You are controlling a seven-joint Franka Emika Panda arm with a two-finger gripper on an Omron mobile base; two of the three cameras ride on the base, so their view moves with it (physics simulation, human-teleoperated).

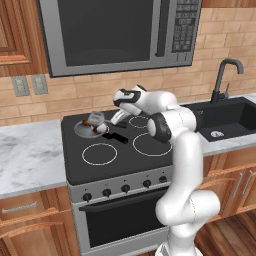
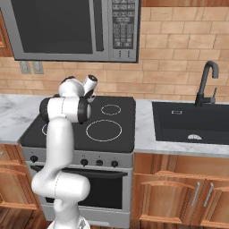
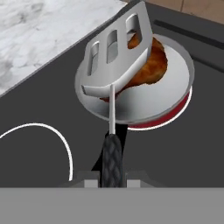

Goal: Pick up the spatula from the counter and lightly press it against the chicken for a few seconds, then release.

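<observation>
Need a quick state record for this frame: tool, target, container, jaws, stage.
tool: spatula, held by its dark handle
target: chicken, partly under the slotted blade
container: pan on the stove, rear left burner
jaws: shut on the spatula handle
stage: blade over the chicken; contact unclear

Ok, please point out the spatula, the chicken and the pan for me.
spatula (image 3: 121, 68), hand view, on the solid part of its slotted blade.
chicken (image 3: 154, 65), hand view, on its browned top.
pan (image 3: 171, 95), hand view, on its bare grey floor.
</observation>
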